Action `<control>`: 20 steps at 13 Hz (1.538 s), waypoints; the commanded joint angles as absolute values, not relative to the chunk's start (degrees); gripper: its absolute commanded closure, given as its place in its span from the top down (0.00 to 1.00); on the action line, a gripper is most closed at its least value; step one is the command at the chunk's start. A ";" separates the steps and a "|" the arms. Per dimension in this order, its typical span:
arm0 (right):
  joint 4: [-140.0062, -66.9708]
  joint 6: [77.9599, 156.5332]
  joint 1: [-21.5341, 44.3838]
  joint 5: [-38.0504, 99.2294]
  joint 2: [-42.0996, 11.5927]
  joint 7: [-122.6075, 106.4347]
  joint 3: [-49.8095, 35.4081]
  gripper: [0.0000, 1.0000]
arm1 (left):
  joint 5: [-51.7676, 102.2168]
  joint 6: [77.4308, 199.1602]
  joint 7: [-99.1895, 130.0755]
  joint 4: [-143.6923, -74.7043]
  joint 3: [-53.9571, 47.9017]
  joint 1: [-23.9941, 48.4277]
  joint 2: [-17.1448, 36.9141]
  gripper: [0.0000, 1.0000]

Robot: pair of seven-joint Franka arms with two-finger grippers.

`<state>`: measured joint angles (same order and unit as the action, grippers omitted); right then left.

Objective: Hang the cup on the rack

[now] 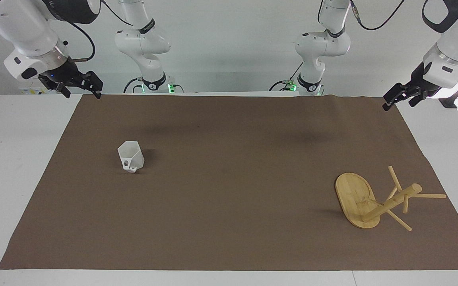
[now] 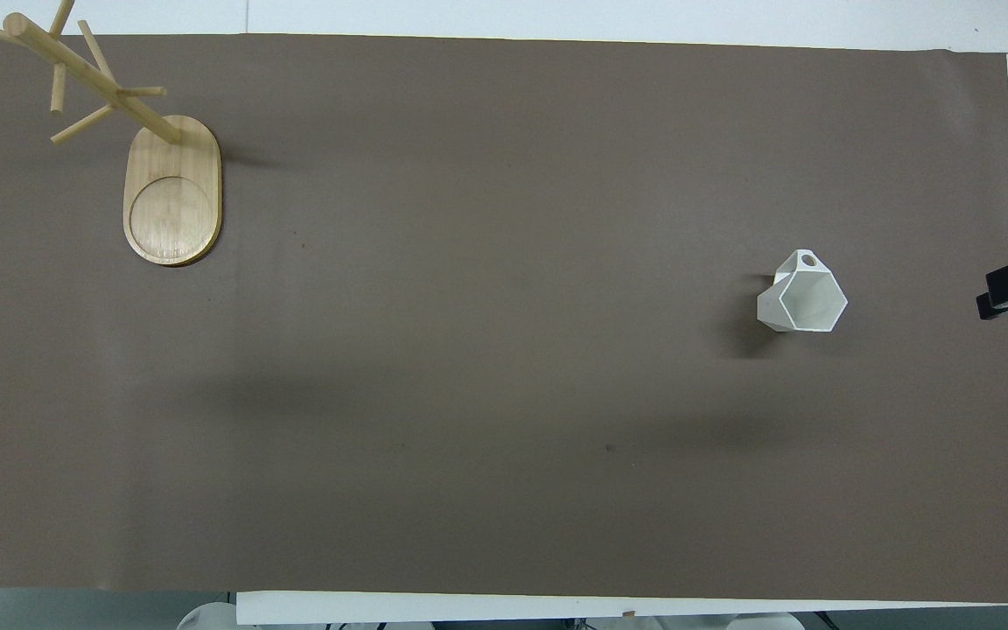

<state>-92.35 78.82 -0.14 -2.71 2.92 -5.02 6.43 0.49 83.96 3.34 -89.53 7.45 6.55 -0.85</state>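
Small white faceted plastic cup (image 1: 130, 157) upright on brown mat on bench (image 1: 22, 131), toward right arm's end, pierced handle turned away from robots. Light bamboo peg rack (image 1: 362, 204) upright toward left arm's end, well apart from cup. Right gripper (image 1: 78, 84) raised over mat corner, nearer to cup; spread fully open. Left gripper (image 1: 403, 96) waiting over other corner; spread fully open. Likely first grasp: right arm.
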 commanded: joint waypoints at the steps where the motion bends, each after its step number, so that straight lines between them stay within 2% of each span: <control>1: -93.25 79.98 0.18 -3.69 3.25 -3.69 6.33 1.00 | -0.62 85.08 4.13 -90.97 7.29 6.59 -2.02 1.00; 7: -94.49 79.98 1.14 -2.81 3.61 -10.78 6.42 1.00 | -0.62 85.08 4.13 -90.97 7.29 6.59 -2.02 1.00; 9: -94.57 83.30 0.88 -2.46 3.34 -17.45 6.33 1.00 | -0.62 85.08 4.13 -90.97 7.29 6.59 -2.02 1.00; 11: -95.36 84.46 -1.48 2.33 3.17 -34.63 7.03 1.00 | -0.62 85.08 4.13 -90.97 7.29 6.59 -1.93 1.00; 13: -95.27 85.43 -7.19 10.42 1.41 -52.20 7.03 1.00 | -0.62 85.08 4.13 -90.97 7.29 6.59 -2.02 1.00; 17: -95.18 85.44 -17.90 27.29 -6.13 -94.40 6.94 1.00 | -0.62 85.08 4.13 -90.97 7.29 6.59 -2.02 1.00; 20: -95.01 81.31 -24.16 38.47 -16.76 -115.97 6.94 1.00 | -0.62 85.08 4.13 -90.97 7.29 6.59 -2.02 1.00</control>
<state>-95.79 83.55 -21.33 33.45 -10.54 -102.74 7.31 0.49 83.96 3.34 -89.53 7.45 6.55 -0.85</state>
